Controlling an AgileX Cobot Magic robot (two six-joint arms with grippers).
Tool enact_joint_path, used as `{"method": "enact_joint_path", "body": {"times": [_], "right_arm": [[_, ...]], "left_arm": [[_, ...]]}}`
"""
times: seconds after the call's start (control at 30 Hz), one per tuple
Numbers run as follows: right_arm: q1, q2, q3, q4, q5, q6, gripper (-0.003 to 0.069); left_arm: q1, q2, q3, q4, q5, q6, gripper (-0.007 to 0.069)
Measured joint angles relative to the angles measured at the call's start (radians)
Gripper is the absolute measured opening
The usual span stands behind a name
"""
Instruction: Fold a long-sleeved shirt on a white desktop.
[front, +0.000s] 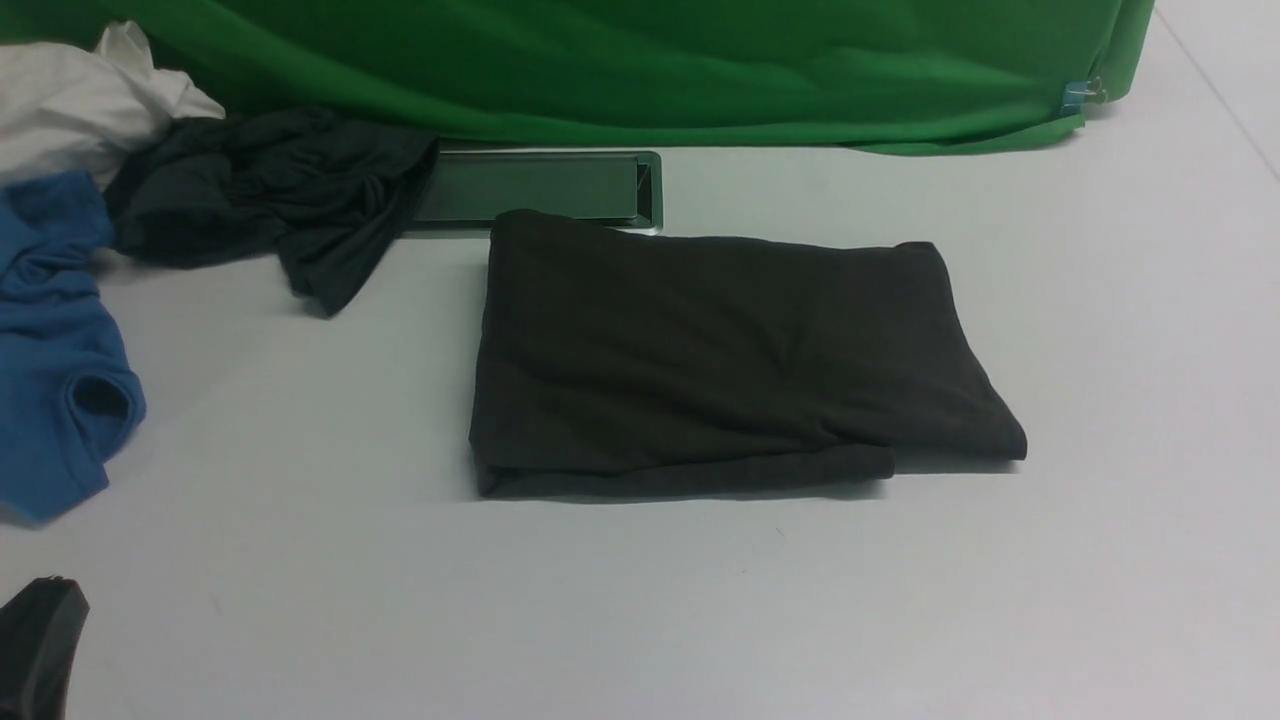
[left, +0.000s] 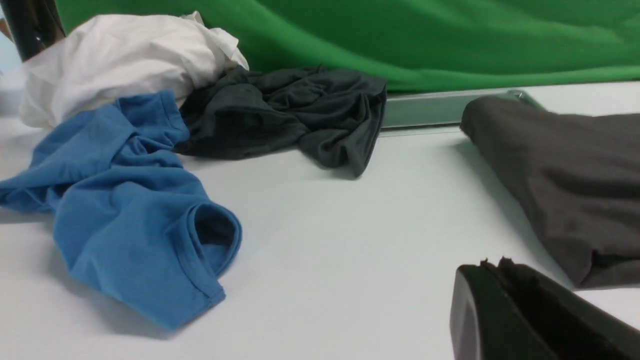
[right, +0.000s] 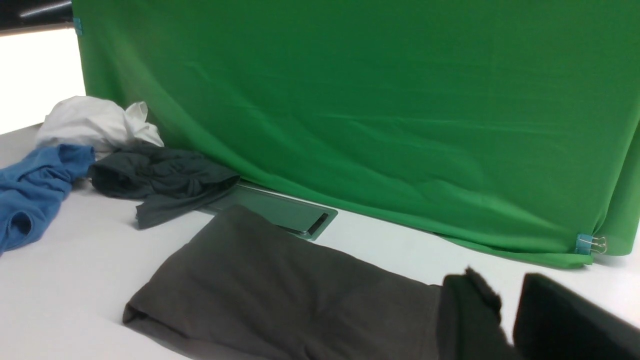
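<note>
The long-sleeved shirt (front: 730, 360), dark brownish-black, lies folded into a thick rectangle in the middle of the white desktop (front: 300, 580); its lettering and neck label are hidden inside the fold. My left gripper (left: 492, 265) is shut with nothing in it, well above the desktop (left: 350, 250), a short way apart from the shirt's near left corner (left: 565, 190); in the front view it shows only at the bottom left corner (front: 40, 640). My right gripper (right: 505, 292) is open and empty high above the desktop. It is outside the front view.
A green cloth (front: 640, 70) hangs along the back, clipped at its right end (front: 1080, 95). A metal-framed hatch (front: 540, 190) sits behind the shirt. At back left lie a charcoal garment (front: 270, 190), a blue garment (front: 50, 350) and a white one (front: 80, 100).
</note>
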Motion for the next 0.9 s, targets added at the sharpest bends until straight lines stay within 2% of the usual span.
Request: {"method": "enact_joint_path", "body": {"times": [0.3,0.9], "right_arm": [[0.000,0.000,0.000,0.000,0.000,0.000,0.0171],[0.000,0.000,0.000,0.000,-0.001,0.000,0.0199]], "left_arm": [[0.000,-0.001,0.000,-0.035,0.051,-0.035,0.0018],[0.000,-0.001,0.000,-0.036,0.032,-0.039,0.0018]]}}
